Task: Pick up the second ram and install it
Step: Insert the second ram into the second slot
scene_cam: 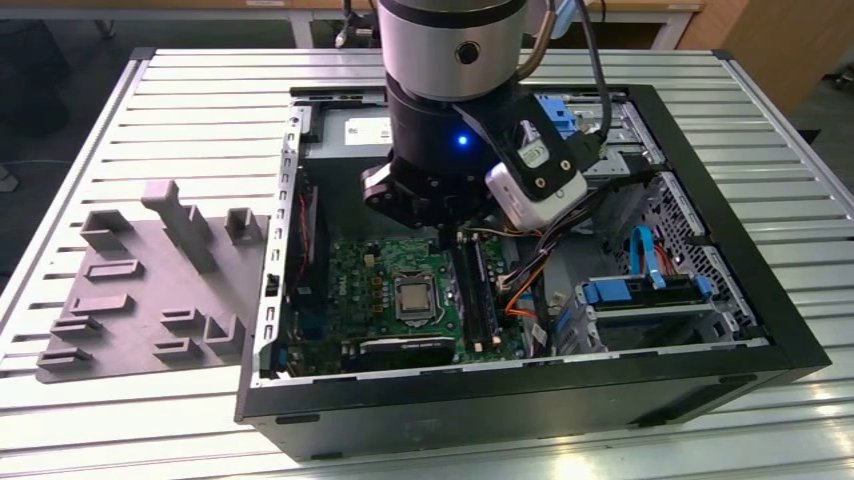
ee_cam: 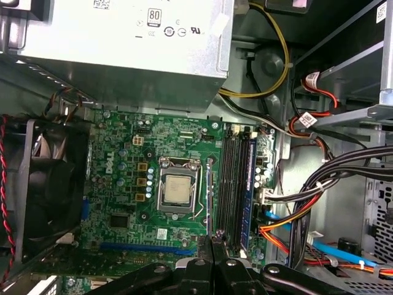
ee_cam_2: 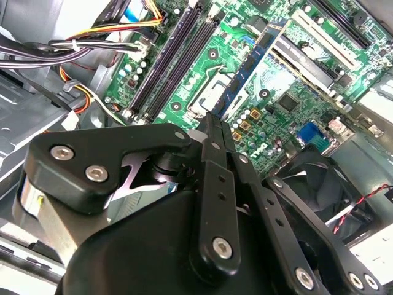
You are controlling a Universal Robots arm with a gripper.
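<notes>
Evidently the gripper is closed with a ram stick between its jaws, poised above the motherboard. The second ram is not yet seated in the black slots beside the processor socket

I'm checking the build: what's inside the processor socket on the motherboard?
A bare silver processor sits in it, with no cooler on top. What lies beneath it is covered.

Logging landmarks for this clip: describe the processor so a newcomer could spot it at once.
Find the open black computer case on the slatted table; a green motherboard lies inside. At its middle, between the black fan and the long black memory slots, sits the processor: the only square silver plate, in a metal frame.
</notes>
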